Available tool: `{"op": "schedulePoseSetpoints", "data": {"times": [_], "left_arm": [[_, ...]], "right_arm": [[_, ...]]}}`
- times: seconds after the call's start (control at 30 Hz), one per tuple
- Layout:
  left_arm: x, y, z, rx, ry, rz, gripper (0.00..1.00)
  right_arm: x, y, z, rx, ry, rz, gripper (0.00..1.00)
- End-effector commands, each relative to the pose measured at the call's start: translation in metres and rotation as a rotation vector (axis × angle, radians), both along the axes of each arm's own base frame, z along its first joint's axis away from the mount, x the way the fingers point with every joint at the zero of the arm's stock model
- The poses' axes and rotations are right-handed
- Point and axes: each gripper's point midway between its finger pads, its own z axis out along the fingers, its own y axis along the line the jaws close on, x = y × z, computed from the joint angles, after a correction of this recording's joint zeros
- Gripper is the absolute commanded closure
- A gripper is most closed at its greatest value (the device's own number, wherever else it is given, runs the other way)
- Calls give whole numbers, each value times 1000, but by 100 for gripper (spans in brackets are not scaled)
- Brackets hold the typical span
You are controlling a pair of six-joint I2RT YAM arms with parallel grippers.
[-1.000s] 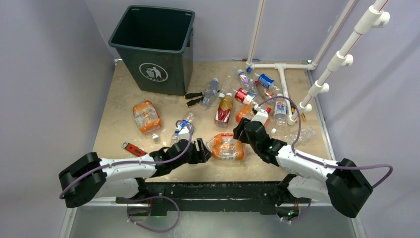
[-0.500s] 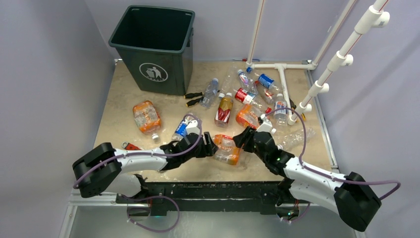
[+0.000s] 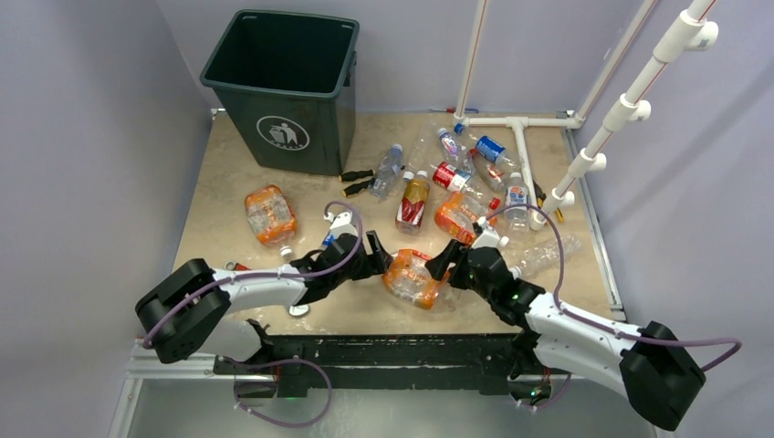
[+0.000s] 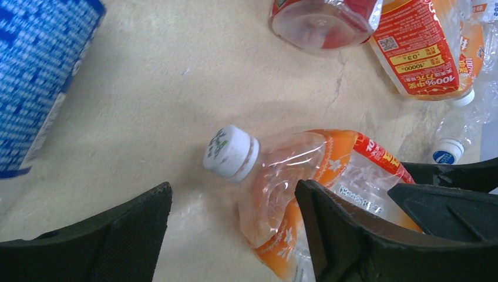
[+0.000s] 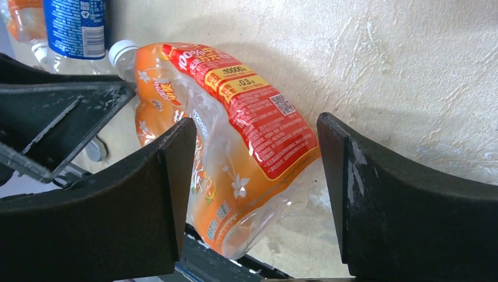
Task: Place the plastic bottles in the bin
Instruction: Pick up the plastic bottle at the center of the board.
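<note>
1. Now the orange-labelled bottle (image 3: 415, 278) lies slanted on the table (image 3: 228, 173) between both arms. One second ago it lay level and slightly further right.
2. The left arm has moved toward the back of the table, the right arm toward the front. The left arm now hides most of the blue-labelled bottle (image 4: 35, 76) that was in plain view earlier.
3. Left fingers (image 4: 129, 235): released and spread wide. The bottle's white cap (image 4: 231, 153) sits in the gap, and one finger lies against the bottle's shoulder.
4. Right fingers (image 5: 382, 205): spread astride the bottle's base end, not clamped on it.
5. Bin (image 3: 287, 137): unmoved at the far left of the table, well apart from this bottle.
6. Table surface: mottled beige. The other bottles (image 3: 456, 173) lie scattered across the back centre and right, and a second orange bottle (image 3: 270, 215) lies at left. Two screwdrivers (image 3: 358, 181) lie just beside the bin.
7. Room: lilac walls (image 3: 91, 137) enclose the table, and a white pipe frame (image 3: 520, 137) stands at right rear.
</note>
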Motion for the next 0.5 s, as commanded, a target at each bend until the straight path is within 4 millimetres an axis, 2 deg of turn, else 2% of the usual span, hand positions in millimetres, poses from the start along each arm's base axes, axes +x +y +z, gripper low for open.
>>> {"op": "schedulePoseSetpoints", "data": {"times": [0.0,0.1,0.2,0.33,0.47], "left_arm": [[-11,6,8,-70,0,1,15],[-23,5,10,-148,15,-19,8],[-29,-1,10,-203,29,-51,9],[-28,-7,-1,-181,53,-63,14],[-27,-10,2,-197,43,-68,14]], "right_arm": [[-1,10,4,3,21,37,22],[-7,11,-5,20,52,48,18],[-10,10,-10,28,60,49,19],[-12,12,-15,29,84,51,33],[-15,13,-14,56,89,51,48]]}}
